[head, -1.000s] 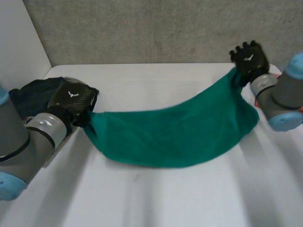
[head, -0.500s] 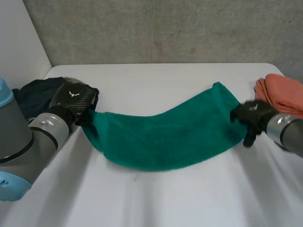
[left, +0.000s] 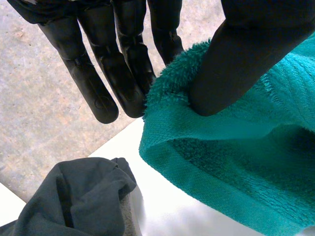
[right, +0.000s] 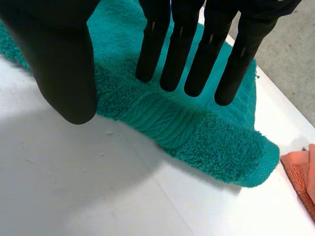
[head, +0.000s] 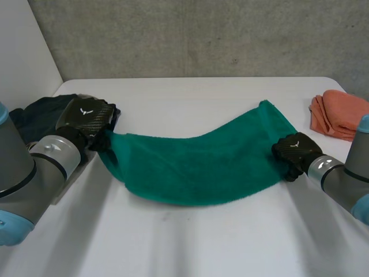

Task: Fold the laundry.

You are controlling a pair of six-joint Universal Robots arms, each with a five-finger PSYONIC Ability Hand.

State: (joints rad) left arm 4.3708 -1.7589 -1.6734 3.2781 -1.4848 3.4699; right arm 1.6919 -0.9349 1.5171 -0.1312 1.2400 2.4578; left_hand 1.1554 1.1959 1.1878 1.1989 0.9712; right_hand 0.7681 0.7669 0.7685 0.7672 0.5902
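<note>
Two robot hands are on one green towel point(head: 202, 167), which stretches across the middle of the white tabletop point(head: 202, 248) in a shallow curve, from 9 o'clock to 3 o'clock in the head view.

At the towel's 9 o'clock end we see the left robot hand point(head: 86, 118) grasping it. In the left wrist view its thumb point(left: 236, 64) presses into the terry at a bunched corner, and the fingers point(left: 123, 73) stand straight against the far side of the same fold, so the cloth is pinched between them. The hem curls over below the thumb.

At the 3 o'clock end the right robot hand point(head: 295, 151) sits at the towel's edge. In the right wrist view its fingers point(right: 197, 59) are straight and spread over the pile, with the thumb point(right: 64, 64) set apart from them at the hem, over bare tabletop. We read this robot hand as released, not clenched on anything. A woven band crosses the towel just past the fingertips, and beyond it lies a corner of the towel, flat on the tabletop.

A dark garment point(head: 34, 118) lies heaped at 9 o'clock of the left robot hand, just beside it, at the tabletop's edge. An orange cloth point(head: 337, 115) lies folded at about 1 o'clock of the right robot hand, apart from the towel.
</note>
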